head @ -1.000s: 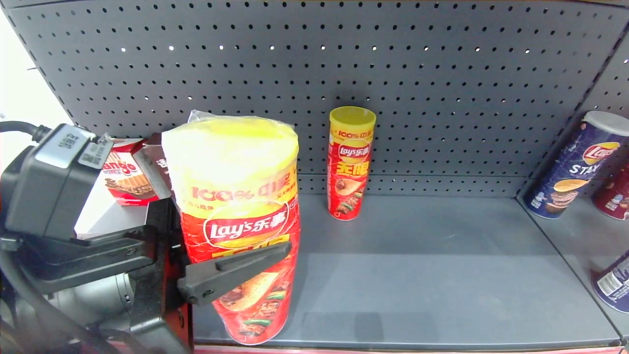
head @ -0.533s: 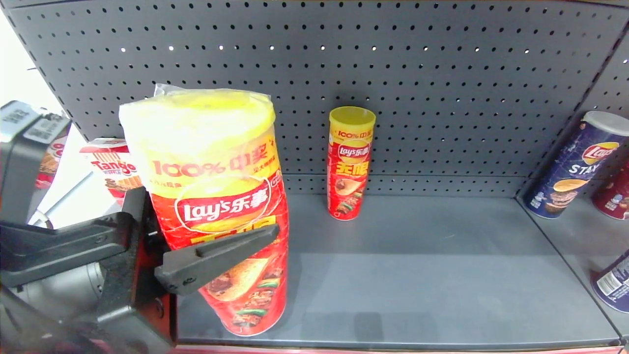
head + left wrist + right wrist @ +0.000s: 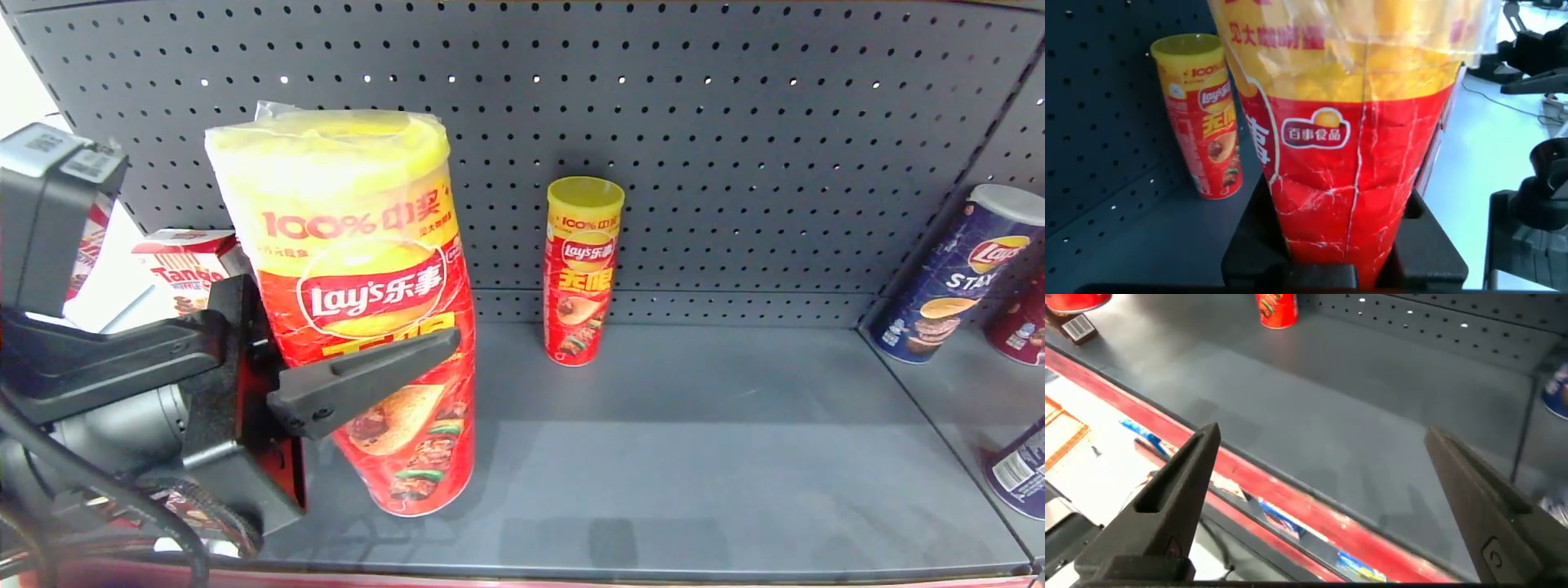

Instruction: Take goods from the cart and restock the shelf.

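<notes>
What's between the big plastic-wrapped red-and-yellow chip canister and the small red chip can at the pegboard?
Nothing: the head view shows only bare grey shelf board between the big plastic-wrapped red-and-yellow chip canister and the small red chip can.

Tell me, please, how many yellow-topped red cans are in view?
2: the held can in the left claw, the standing can at the shelf back. Others may be hidden.
</notes>
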### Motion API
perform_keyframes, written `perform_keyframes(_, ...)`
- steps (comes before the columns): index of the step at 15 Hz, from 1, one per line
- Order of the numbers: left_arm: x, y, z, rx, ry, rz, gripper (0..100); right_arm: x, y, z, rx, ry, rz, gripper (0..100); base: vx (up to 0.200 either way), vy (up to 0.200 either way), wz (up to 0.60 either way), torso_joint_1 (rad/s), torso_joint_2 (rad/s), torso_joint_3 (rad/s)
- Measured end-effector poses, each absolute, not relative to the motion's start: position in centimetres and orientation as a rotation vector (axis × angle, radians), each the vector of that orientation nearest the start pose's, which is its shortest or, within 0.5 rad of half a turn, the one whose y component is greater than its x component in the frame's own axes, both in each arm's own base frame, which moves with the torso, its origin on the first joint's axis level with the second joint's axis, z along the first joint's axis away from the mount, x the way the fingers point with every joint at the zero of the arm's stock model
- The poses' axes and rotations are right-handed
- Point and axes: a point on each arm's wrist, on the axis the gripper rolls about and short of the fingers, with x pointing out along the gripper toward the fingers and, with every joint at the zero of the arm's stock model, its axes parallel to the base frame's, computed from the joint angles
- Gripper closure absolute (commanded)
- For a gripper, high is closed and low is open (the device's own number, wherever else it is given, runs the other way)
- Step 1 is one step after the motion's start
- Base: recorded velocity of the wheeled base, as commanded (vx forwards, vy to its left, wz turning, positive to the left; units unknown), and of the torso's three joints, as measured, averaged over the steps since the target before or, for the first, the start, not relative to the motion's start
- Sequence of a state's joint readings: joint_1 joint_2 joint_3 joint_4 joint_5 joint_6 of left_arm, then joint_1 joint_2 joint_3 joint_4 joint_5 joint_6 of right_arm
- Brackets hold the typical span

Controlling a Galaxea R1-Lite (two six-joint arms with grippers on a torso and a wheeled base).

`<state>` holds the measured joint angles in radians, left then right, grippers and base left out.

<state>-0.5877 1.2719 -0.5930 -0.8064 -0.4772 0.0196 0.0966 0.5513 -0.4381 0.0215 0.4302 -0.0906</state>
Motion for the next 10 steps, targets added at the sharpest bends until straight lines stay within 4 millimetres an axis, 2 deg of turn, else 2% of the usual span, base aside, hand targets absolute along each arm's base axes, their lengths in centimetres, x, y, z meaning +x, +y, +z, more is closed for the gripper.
perform_keyframes(5, 16.4, -11.6, 24.7, 0.009, -0.129, -1.038, 100, 6.5, 2.1, 21.4, -0.074, 0.135, 0.599, 0, 0.000, 0.000, 0.00, 0.000, 0.00, 0.000)
perform_keyframes(10, 16.6, -11.2, 24.6, 0.007, -0.123, -1.016, 100, 10.0, 4.4, 22.5, -0.099, 0.197, 0.643, 0, 0.000, 0.000, 0.00, 0.000, 0.00, 0.000)
